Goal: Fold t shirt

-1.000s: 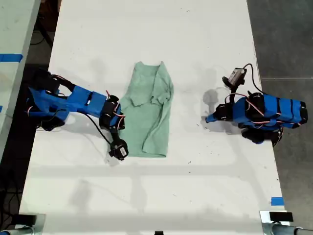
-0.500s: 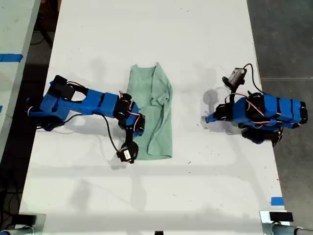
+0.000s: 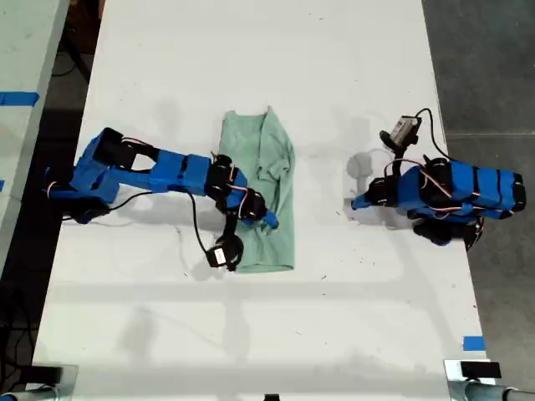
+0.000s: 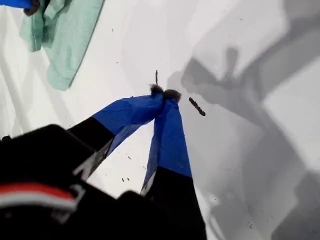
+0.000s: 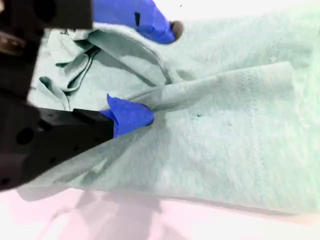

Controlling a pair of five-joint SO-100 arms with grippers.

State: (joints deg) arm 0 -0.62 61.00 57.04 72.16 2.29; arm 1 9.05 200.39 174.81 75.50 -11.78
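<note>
The white tabletop point(image 3: 251, 67) fills most of the exterior view, with one blue arm reaching in from that view's left and the other drawn back at its right. Between them, a little toward the exterior view's left, the t shirt point(image 3: 272, 188) lies as a narrow long strip, its long sides already brought inward. That lengthwise fold looks mostly done to me, though the cloth is rumpled around the collar end and the layers sit unevenly.

My second gripper point(image 5: 145, 70) is over the shirt's near edge on the exterior view's left. In the second wrist view one blue finger presses into a ridge of cloth while the other stands well above it, so the fingers are spread apart and hold nothing; I judge the fabric is merely being pushed or has been let go, not pinched.

My first gripper point(image 4: 164, 93) hangs over bare tabletop, well apart from the shirt, whose corner shows only far off in the first wrist view. Its fingers meet at their tips with nothing between them.

What is left, as I read it: smoothing the strip and folding it end over end across its length.
</note>
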